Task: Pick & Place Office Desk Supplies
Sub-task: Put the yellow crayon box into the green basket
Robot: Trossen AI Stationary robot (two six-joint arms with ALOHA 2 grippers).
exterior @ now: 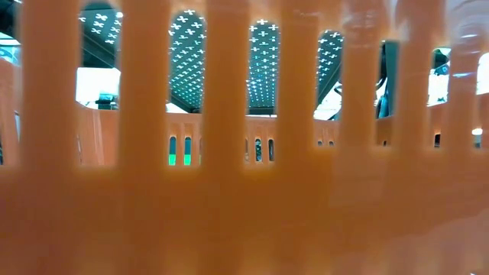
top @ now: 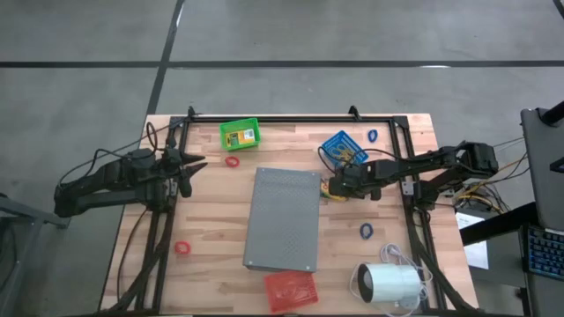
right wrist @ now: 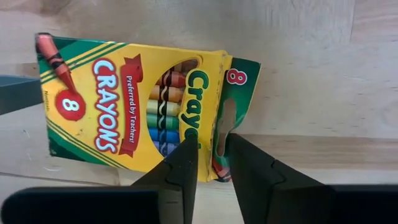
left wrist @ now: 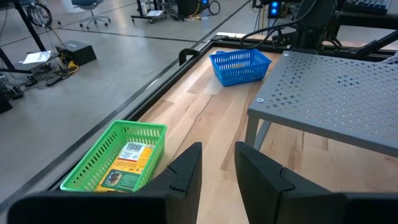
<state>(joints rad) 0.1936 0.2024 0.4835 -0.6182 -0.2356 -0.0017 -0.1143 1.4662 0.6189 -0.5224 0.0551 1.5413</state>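
The big grey perforated metal slab (top: 284, 219) lies mid-table. Off its right edge, the right gripper (right wrist: 211, 163) is closing on the end flap of a flat yellow cardboard crayon box (right wrist: 134, 102) lying on the wood. The left gripper (top: 196, 164), fingers slightly apart and grasping nothing, hovers near the green plastic basket (left wrist: 118, 155), which holds 1 crayon box.

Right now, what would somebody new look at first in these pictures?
Probably the yellow crayon box, lying on the wooden table with the right end effector closing on its edge, beside the big grey perforated slab in the middle. Next, the bright baskets: green basket at the far edge, blue basket and red basket.
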